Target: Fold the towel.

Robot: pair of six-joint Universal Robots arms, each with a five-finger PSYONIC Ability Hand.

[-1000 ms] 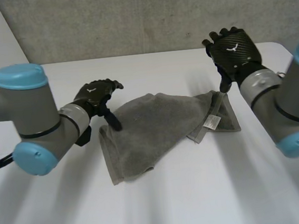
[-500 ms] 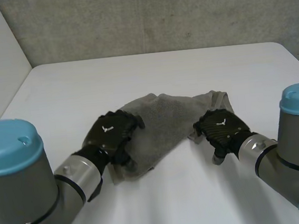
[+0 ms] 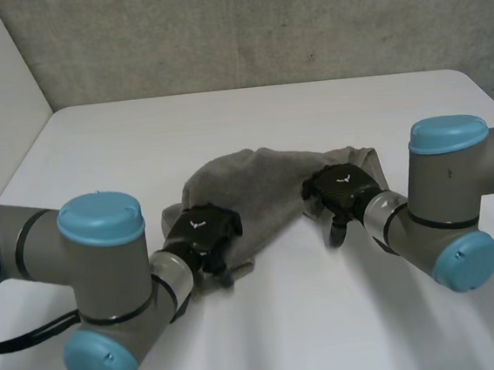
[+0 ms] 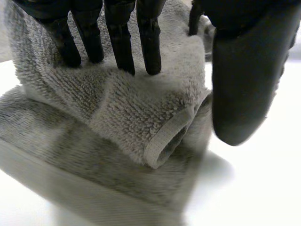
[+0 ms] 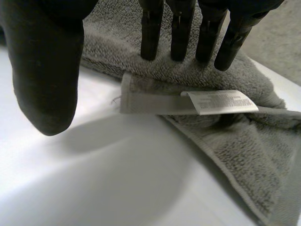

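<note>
My left hand (image 3: 201, 233) and right hand (image 3: 342, 187) are unclamped, fingers on the towel's (image 3: 255, 182) near corners, thumbs clear; I should tuck each thumb under the hem before pinching.

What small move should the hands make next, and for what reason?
Probably close each thumb to pinch the towel. The left hand rests its fingers on a rolled corner, thumb apart; the right hand rests its fingers on the edge by the white label, thumb apart over the table. Neither grips yet.

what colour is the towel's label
White label on the grey towel, clearest in the right wrist view.
</note>
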